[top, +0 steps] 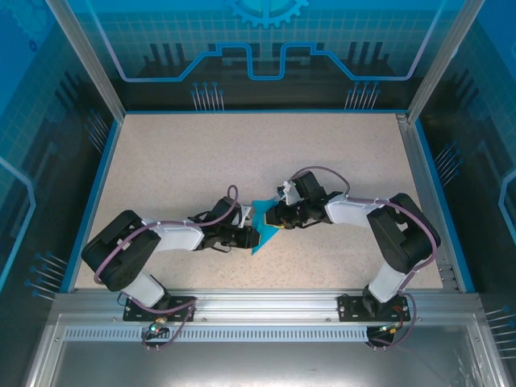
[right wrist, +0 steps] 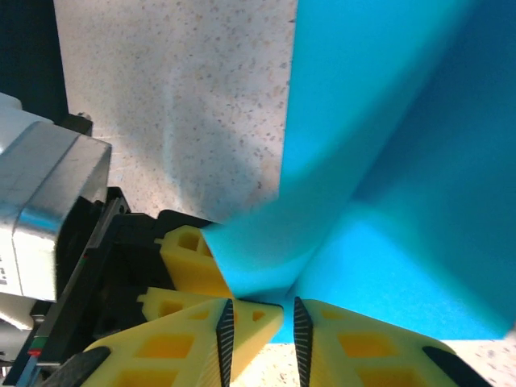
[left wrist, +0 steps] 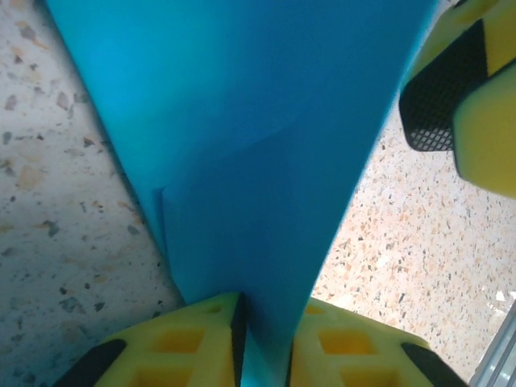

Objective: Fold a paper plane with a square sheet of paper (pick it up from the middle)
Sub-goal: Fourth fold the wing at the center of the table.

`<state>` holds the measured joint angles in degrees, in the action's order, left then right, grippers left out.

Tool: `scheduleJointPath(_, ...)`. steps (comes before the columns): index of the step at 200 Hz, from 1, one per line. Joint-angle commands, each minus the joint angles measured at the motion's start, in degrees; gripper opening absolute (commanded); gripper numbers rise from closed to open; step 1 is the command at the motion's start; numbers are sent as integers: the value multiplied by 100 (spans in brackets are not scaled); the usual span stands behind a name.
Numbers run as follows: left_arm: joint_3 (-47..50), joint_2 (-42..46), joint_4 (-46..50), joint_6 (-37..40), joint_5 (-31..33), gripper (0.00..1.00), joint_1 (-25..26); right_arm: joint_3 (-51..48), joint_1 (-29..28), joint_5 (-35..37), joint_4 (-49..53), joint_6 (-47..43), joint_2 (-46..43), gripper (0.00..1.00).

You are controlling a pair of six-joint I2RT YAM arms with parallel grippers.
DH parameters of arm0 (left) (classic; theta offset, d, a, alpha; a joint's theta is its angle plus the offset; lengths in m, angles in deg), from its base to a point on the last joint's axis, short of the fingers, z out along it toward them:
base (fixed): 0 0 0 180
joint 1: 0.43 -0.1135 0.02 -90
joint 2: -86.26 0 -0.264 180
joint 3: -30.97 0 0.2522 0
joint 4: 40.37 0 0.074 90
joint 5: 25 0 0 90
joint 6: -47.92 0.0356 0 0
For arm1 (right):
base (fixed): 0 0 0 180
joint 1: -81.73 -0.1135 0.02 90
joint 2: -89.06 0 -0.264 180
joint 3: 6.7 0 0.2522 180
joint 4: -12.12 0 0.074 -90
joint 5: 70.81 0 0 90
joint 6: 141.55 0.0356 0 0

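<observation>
Teal-blue paper sheet (top: 262, 226), partly folded, spanning between both grippers over the speckled table (top: 242, 153). Left gripper (left wrist: 266, 322): fingers slightly apart around the sheet's narrow end. Right gripper (right wrist: 260, 318): fingers slightly apart, a folded edge at their tips.

The speckled beige table (top: 201, 153) has a blue rim and near metal rail (top: 258, 304).

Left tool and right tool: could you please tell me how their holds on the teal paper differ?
The left tool is slightly open around the sheet of paper, which runs between its fingers; the right tool has its fingers slightly apart, a curled fold at their tips, pinch unclear. In the top view, the left tool reaches in from the left, the right tool from the right. Both have yellow fingers.
</observation>
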<state>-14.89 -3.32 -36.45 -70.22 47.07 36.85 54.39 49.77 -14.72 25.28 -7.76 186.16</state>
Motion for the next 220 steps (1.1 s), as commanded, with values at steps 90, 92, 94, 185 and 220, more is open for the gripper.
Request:
scheduleJointPath(90, -264, 1242, 1252, 26, 1112, 44, 513, 268, -70, -213, -138, 138, 345, 29)
scheduleJointPath(92, -263, 1255, 1254, -1, 1199, 44, 545, 275, -72, -213, -132, 138, 345, 29)
scheduleJointPath(94, -256, 1264, 1261, -28, 1249, 45, 575, 274, -68, -210, -129, 139, 338, 29)
scheduleJointPath(185, -543, 583, 1441, -725, 3540, 46, 1567, 272, -71, -177, -44, 122, 301, 29)
scheduleJointPath(220, -739, 237, 1352, -740, 3669, 40, 1711, 273, -55, -188, 53, 81, 325, 29)
